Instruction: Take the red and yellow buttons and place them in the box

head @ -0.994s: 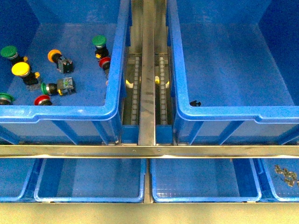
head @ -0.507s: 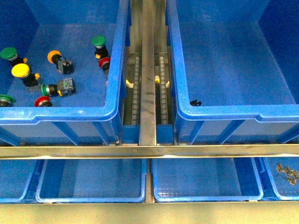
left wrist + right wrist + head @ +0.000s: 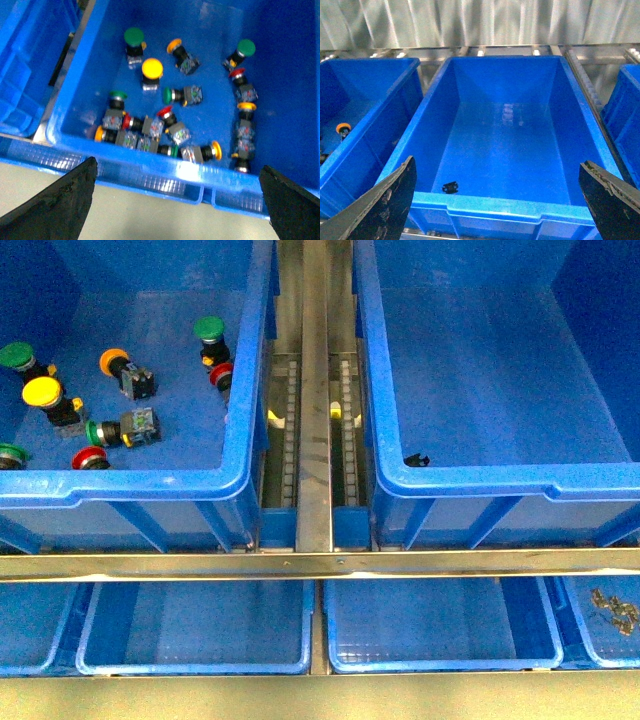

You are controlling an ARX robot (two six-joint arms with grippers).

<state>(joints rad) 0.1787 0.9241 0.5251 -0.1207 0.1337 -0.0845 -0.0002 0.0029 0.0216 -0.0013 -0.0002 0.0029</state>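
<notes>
Left gripper (image 3: 176, 165) & right gripper (image 3: 496, 162) jaws wide open, empty; red and yellow buttons (image 3: 43, 392) loose in left crate (image 3: 130, 480) at 10 o'clock, box (image 3: 500, 480) at 2 o'clock; prob light, rigid, caps slick, so pinch the black body

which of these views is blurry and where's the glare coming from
Front view: fairly sharp, with a bright glare strip running along the metal rail. Left wrist view: the softest, the yellow button and its neighbours look smeared, and a white hotspot sits on the near wall of their crate. Right wrist view: clear, with only faint pale reflections on the floor of the box.
</notes>
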